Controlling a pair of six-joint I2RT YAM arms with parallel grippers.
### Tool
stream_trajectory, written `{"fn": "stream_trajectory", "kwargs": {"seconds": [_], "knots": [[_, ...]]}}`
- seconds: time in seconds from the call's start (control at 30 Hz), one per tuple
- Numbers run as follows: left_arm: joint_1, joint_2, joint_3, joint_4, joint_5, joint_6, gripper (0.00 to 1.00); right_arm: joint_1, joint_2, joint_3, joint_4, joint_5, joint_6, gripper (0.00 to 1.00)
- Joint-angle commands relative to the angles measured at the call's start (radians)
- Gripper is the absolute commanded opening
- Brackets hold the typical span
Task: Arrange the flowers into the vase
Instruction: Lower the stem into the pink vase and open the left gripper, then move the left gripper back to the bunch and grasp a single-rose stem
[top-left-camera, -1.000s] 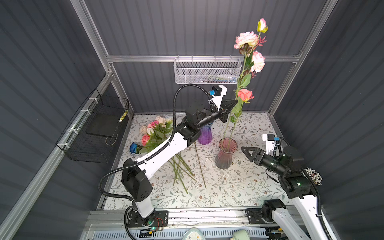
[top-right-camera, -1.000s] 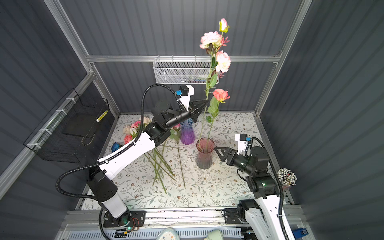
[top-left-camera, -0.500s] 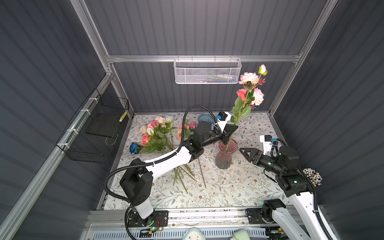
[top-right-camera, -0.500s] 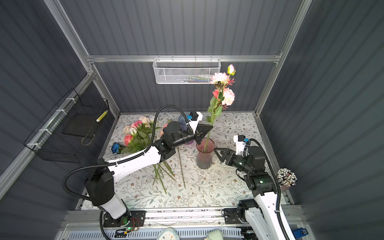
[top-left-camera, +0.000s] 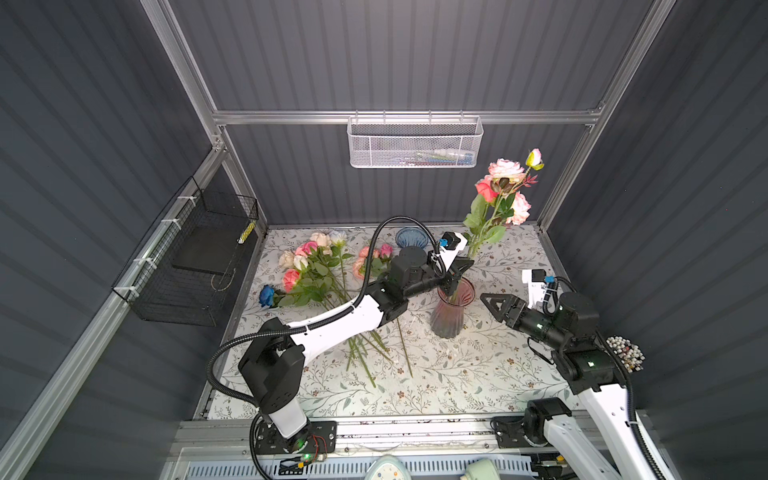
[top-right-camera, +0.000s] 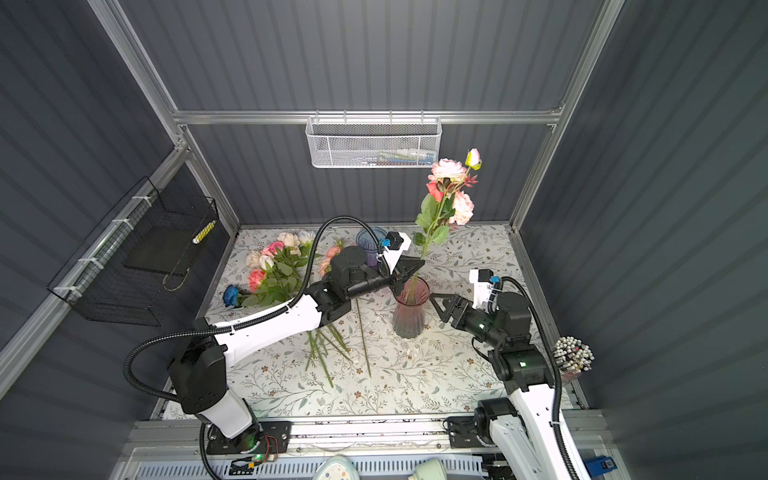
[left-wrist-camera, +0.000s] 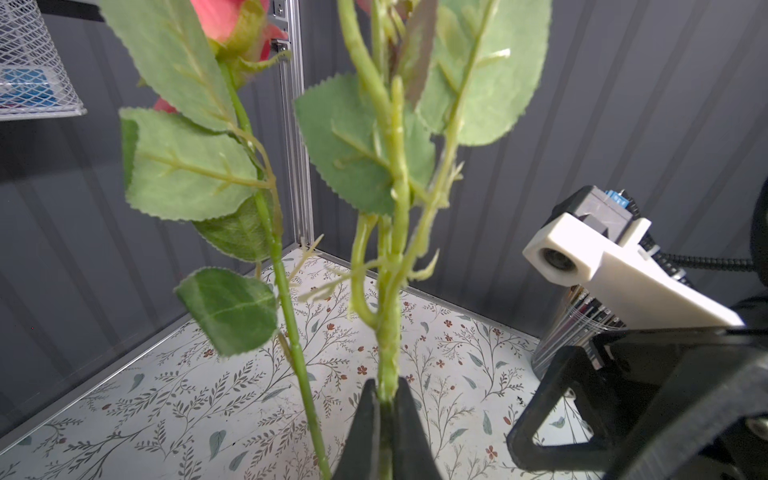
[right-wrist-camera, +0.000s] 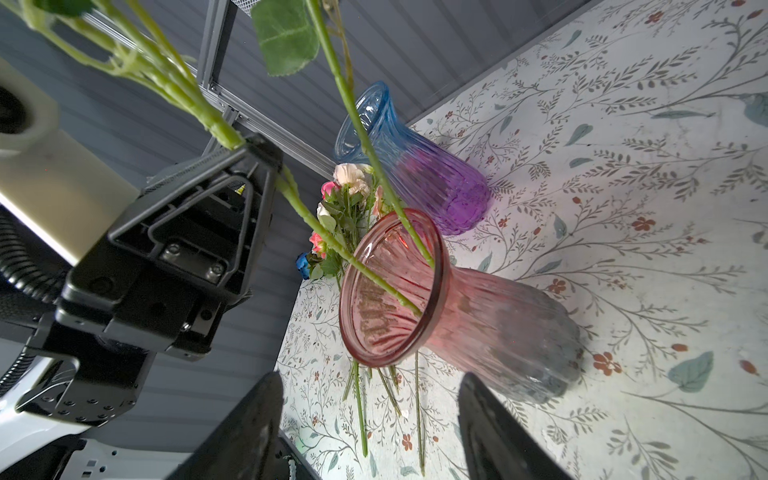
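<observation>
Now, with the other flowers (top-left-camera: 316, 270) heaped leftward on the table (top-left-camera: 478, 374), a rose spray (top-left-camera: 496, 195) is being seated in the pink vase (top-left-camera: 448, 320). Next, I judge, comes a clean release. The left arm (top-left-camera: 332, 328) stretches low, left gripper (left-wrist-camera: 385, 392) pinching the stem above the rim, and the right gripper (right-wrist-camera: 368, 380) hovers beside, parted and empty.

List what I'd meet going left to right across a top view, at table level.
Black wire basket → blue rose → pile of flowers → blue vase → pink vase → right fingers → bundle of white-tipped sticks.
</observation>
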Motion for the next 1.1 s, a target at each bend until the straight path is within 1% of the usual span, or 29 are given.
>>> {"fn": "stream_trajectory", "kwargs": {"seconds": [0.0,0.17,0.2,0.27,0.3,0.47,0.53,0.63,0.93,1.0,1.07], "knots": [[-0.008,0.002,-0.022,-0.042,-0.007,0.024,0.03,0.000,0.005,0.012,-0.010,0.006,-0.009,0.68],[-0.011,0.006,-0.011,-0.078,-0.002,0.029,0.13,0.000,0.003,0.011,-0.010,0.012,-0.009,0.69],[-0.012,0.003,-0.012,-0.084,-0.006,0.029,0.15,0.000,0.002,0.011,-0.010,0.010,-0.011,0.68],[-0.013,-0.005,-0.020,-0.086,-0.009,0.030,0.27,0.000,0.005,0.013,-0.007,0.009,-0.014,0.68],[-0.013,-0.011,-0.023,-0.089,-0.013,0.030,0.28,0.000,0.008,0.014,-0.008,0.009,-0.015,0.68],[-0.013,-0.036,-0.032,-0.104,-0.022,0.039,0.29,0.000,0.026,0.018,0.013,-0.003,-0.009,0.68],[-0.013,-0.046,-0.033,-0.120,-0.027,0.042,0.31,0.000,0.031,0.020,0.019,-0.008,-0.006,0.68],[-0.014,-0.073,-0.037,-0.143,-0.049,0.051,0.32,0.000,0.032,0.025,0.021,-0.010,-0.008,0.68],[-0.013,-0.136,-0.105,-0.129,-0.083,0.033,0.32,0.002,0.029,0.032,0.023,-0.022,-0.004,0.68],[-0.013,-0.162,-0.128,-0.131,-0.115,0.031,0.32,0.002,0.023,0.035,0.012,-0.019,-0.010,0.68],[-0.011,-0.200,-0.152,-0.157,-0.205,0.026,0.34,0.002,0.014,0.040,-0.012,-0.008,-0.022,0.68]]}}
